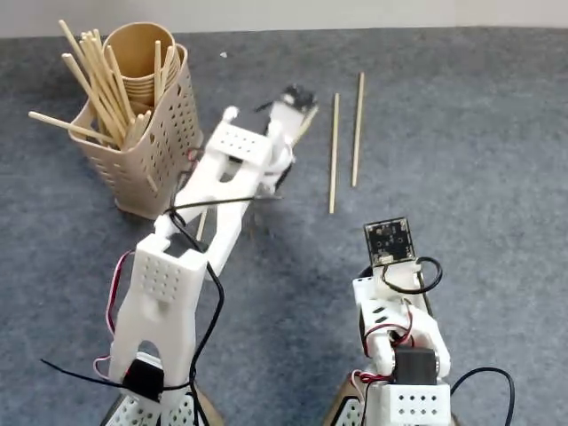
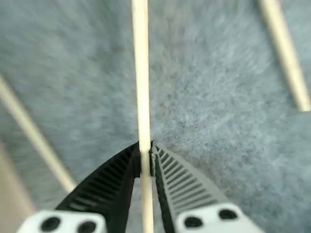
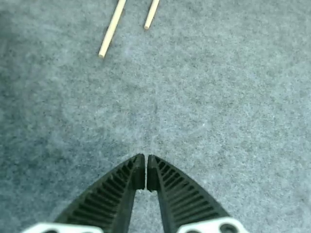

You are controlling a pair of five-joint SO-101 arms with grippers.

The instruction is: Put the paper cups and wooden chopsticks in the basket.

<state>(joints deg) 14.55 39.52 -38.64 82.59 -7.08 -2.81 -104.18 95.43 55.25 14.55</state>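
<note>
Basket [image 1: 155,164]: perforated beige plastic, upright near the far-left corner of the grey carpeted worktop [image 1: 479,133].

Left arm [image 1: 191,240]: white, runs from the near edge at the left diagonally toward the middle of the far edge, passing just beside the basket.

Right arm [image 1: 399,328]: folded back at the near edge, right of centre, well apart from the basket.

Paper cups [image 1: 140,53]: brown nested stack, standing inside the basket.

Bundle of chopsticks [image 1: 93,80]: also inside the basket, beside the cups, ends fanning out over its left rim.

Left gripper [image 2: 145,151]: jaws clamped on the held chopstick [image 2: 140,73], which passes between the tips and runs straight out ahead over the carpet. Cannot tell whether the stick touches the surface. The high view puts this gripper toward the far edge, right of the basket.

Right gripper [image 3: 146,167]: jaws closed tip to tip, nothing between them, over bare carpet.

Loose pair of chopsticks [image 1: 334,151]: lying flat on the worktop toward the middle of the far edge, near each other, roughly parallel, not touching. They lie just right of the left gripper. The right wrist view catches their near ends.
</note>
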